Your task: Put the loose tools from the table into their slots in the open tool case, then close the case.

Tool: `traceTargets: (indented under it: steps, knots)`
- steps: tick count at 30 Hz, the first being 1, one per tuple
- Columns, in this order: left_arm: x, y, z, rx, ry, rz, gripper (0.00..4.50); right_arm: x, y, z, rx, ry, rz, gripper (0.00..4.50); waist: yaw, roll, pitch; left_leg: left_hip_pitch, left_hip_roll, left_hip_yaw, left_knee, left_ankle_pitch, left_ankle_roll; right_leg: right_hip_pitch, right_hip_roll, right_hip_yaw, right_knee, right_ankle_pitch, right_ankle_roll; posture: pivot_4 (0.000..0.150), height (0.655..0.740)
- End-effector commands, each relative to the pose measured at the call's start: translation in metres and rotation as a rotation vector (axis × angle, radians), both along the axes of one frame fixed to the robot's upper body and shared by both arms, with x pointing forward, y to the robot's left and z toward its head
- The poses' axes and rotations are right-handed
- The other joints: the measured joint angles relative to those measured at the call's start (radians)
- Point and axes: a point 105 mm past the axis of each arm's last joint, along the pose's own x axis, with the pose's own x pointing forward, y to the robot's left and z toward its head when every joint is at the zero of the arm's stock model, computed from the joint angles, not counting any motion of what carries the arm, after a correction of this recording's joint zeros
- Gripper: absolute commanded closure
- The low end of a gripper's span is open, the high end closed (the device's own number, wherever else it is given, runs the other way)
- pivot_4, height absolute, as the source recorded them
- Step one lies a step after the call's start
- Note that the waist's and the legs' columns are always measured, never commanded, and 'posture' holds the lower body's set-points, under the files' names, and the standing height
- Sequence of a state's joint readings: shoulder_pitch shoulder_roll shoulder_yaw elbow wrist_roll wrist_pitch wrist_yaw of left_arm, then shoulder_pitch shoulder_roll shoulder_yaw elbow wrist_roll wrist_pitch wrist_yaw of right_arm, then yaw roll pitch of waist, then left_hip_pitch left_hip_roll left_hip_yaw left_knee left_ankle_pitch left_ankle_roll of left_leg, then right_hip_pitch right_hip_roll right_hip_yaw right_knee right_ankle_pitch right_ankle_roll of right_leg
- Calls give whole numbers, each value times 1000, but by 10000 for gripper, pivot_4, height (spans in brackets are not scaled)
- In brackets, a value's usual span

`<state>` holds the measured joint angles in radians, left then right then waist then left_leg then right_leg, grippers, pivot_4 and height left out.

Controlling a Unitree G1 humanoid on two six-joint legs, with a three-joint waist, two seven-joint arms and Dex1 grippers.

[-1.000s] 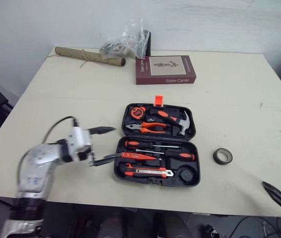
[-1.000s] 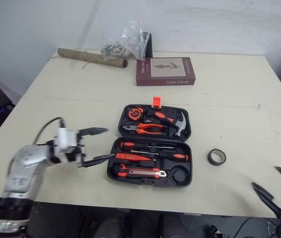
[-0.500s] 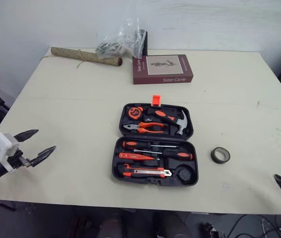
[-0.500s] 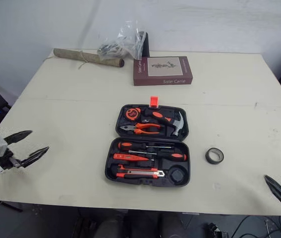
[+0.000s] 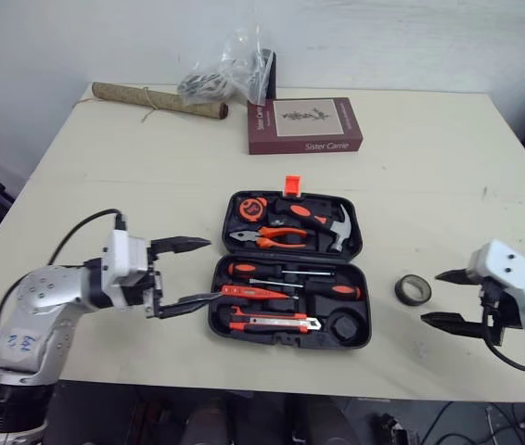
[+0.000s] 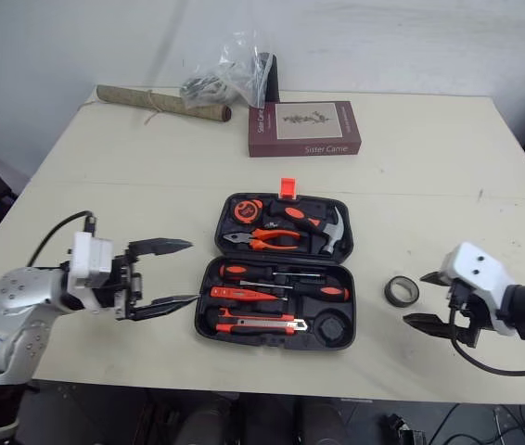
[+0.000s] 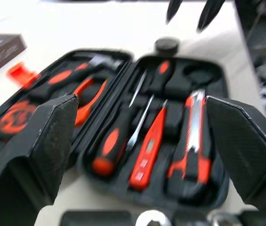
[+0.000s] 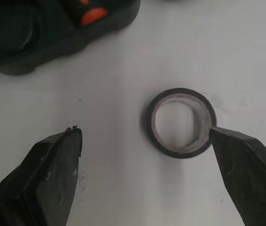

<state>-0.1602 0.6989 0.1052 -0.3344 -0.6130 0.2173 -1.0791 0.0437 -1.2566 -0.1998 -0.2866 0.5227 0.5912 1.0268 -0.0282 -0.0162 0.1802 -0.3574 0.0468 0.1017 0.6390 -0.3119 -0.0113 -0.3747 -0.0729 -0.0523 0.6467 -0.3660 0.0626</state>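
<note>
One roll of black tape point(image 5: 415, 302) lies loose on the table, just right of the one open tool case point(image 5: 272, 339). There are two grippers, both spread wide and holding nothing. The left gripper point(image 5: 212, 270) is at the case's left edge and the right gripper point(image 5: 430, 297) just beside the tape.

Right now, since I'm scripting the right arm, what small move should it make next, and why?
Probably ease the right gripper forward until its open jaws straddle the tape roll, then close. The roll lies loose on the table beside the tool case, just ahead of the jaws, and the case's round slot looks empty.
</note>
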Motion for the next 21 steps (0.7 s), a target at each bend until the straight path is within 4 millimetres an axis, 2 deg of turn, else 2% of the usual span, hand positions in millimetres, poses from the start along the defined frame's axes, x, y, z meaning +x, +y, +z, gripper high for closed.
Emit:
traceTargets:
  steps: [1,4,6,9,16,19,21]
  knots:
    - [-14,-24,9,-6,-31,-107,1133,13,8,-9,-28,17,-8,0,-1,-1,1,-1,0,0,2,0,0,0,0,0,0,0,0,1500,7400]
    - [-16,-34,16,-18,-50,-131,1133,18,9,-16,-48,47,-17,0,3,-1,1,-2,0,-1,5,0,0,0,0,0,1,0,0,1500,7400]
    - [-17,-37,16,-12,-52,-138,1133,15,8,-22,-77,108,-11,0,4,-1,1,-4,0,-2,7,-1,1,0,0,-1,1,0,1,1500,7400]
    - [-18,-37,16,-3,-54,-138,0,15,2,-28,-128,144,-34,8641,3,-1,1,-4,0,-2,8,-1,2,0,0,-1,1,1,1,1500,7400]
    - [-19,-36,16,-6,-62,-123,0,18,3,-30,-159,122,11,43725,3,-1,1,-7,0,-4,9,-1,2,-1,0,-2,1,1,1,1500,7400]
    - [-20,-36,16,-11,-63,-119,0,18,7,-25,-157,108,52,44860,1,-1,1,-7,0,-4,10,-1,2,-1,0,-2,1,1,1,1500,7400]
    - [-20,-36,16,-11,-64,-118,0,14,12,-15,-162,98,127,44860,2,0,1,-7,0,-4,10,-1,2,-1,0,-2,1,1,1,1500,7400]
